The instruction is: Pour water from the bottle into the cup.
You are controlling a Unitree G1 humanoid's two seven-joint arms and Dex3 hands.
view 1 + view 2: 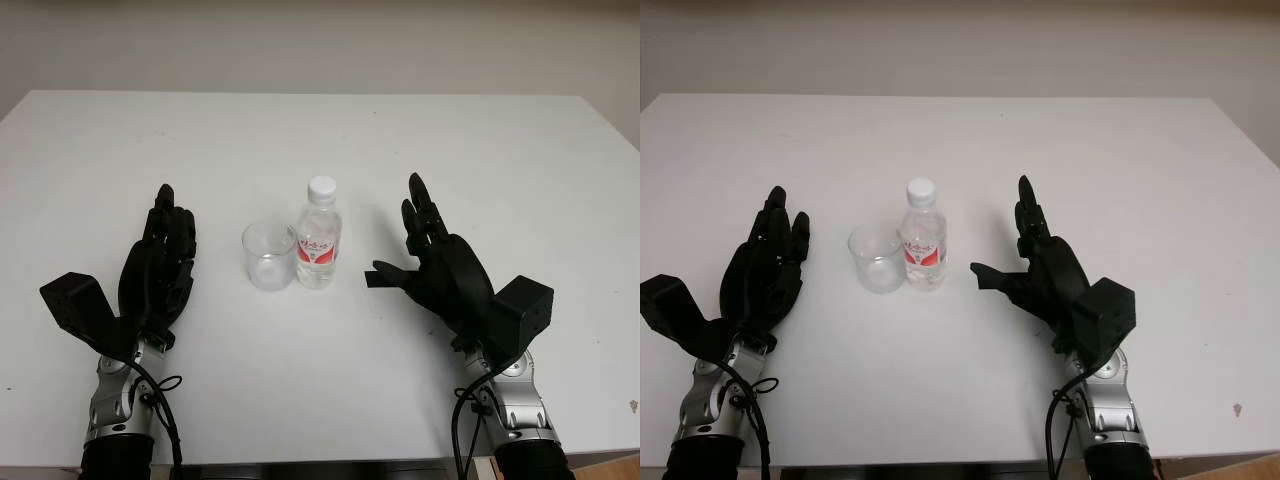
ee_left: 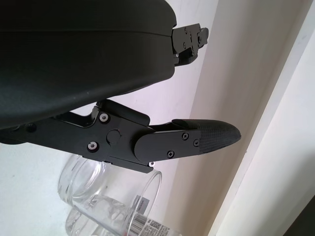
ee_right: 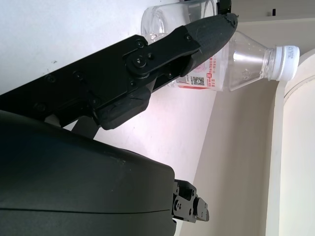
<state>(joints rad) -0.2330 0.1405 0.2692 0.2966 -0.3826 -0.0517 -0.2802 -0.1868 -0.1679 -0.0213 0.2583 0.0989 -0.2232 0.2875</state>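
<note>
A capped plastic bottle (image 1: 319, 236) stands upright at mid-desk (image 1: 500, 150), just beside a clear cup (image 1: 269, 255) on its left. The right hand (image 1: 440, 265) hovers open near the bottle; the left hand (image 1: 160, 265) waits open beyond the cup. The thin-walled bottle looks light and likely to dent, best taken around its labelled middle. Its water level is hard to tell.

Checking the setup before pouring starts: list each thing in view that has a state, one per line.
bottle: upright, white cap on, standing right beside the cup
cup: upright, looks empty
left hand: open, holds nothing, left of the cup
right hand: open, holds nothing, right of the bottle
</note>
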